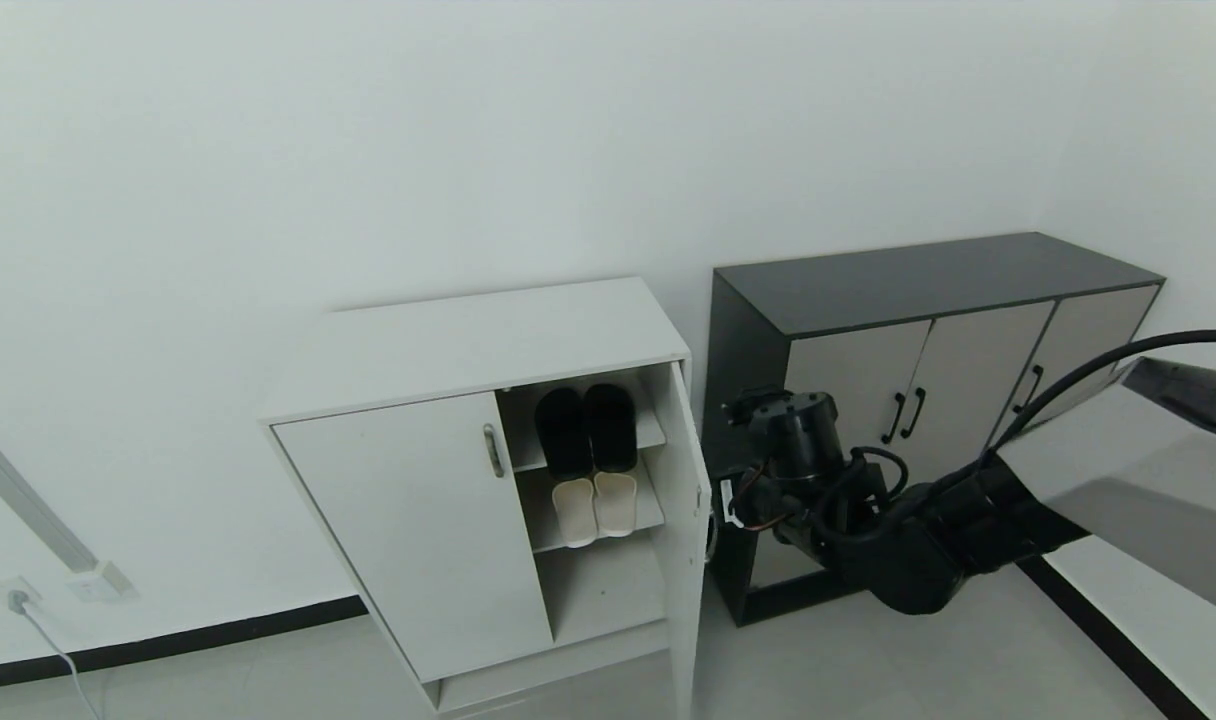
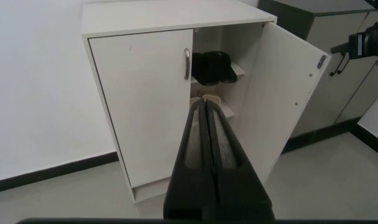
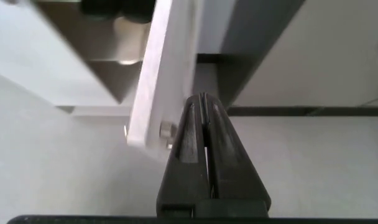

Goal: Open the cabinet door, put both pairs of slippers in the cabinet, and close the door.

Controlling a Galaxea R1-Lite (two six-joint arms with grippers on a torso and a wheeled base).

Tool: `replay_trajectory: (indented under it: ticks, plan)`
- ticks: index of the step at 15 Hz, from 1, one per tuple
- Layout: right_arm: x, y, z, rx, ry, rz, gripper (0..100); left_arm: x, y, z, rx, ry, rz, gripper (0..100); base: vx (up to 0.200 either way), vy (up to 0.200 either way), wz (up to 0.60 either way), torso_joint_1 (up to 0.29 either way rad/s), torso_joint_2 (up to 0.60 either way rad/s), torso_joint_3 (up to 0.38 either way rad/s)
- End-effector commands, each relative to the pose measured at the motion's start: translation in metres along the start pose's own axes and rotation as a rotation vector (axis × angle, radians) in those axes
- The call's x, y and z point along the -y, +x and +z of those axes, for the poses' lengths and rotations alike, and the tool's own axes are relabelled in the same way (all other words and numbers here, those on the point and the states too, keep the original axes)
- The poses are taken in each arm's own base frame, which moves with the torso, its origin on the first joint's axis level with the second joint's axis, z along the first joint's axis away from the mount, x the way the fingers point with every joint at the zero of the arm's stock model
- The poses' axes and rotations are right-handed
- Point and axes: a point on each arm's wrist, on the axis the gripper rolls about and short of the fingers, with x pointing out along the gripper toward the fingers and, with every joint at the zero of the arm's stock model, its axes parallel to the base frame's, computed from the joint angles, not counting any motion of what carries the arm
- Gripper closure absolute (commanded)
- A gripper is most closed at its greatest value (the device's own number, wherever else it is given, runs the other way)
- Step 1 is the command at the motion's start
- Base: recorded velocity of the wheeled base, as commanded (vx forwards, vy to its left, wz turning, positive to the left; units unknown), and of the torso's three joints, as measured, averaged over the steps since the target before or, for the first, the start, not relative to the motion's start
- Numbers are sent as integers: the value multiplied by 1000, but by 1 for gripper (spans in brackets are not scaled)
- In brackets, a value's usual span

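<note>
The white cabinet stands against the wall with its right door swung open and its left door closed. A black pair of slippers sits on the upper shelf, and a cream pair on the shelf below. My right arm is just beyond the open door's outer face. My right gripper is shut on nothing, its tip close to the door near the handle mount. My left gripper is shut and empty, back from the cabinet and pointing at the shelves.
A dark cabinet with grey doors stands right of the white one, close behind my right arm. A wall socket with a cable is low at the far left. Bare floor lies in front of both cabinets.
</note>
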Motion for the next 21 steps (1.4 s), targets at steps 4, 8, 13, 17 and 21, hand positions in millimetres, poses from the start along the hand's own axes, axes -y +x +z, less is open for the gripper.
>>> replay_trajectory:
  ticks: [4,8,13,17,21]
  plan:
    - [-50,-34,-2,17,15,142,100,0,0,0,-3,0,0,100,0,0,0,0,0,0]
    - [-41,-74,17,52,21,216,100,0,0,0,-1,0,0,100,0,0,0,0,0,0]
    - [-36,-80,14,42,-34,228,100,0,0,0,-1,0,0,100,0,0,0,0,0,0]
    - [-36,-79,12,36,-37,226,100,0,0,0,-1,0,2,100,0,0,300,-1,-1,2]
    - [-34,-79,12,40,-32,222,100,0,0,0,-1,0,2,100,0,0,600,5,1,1]
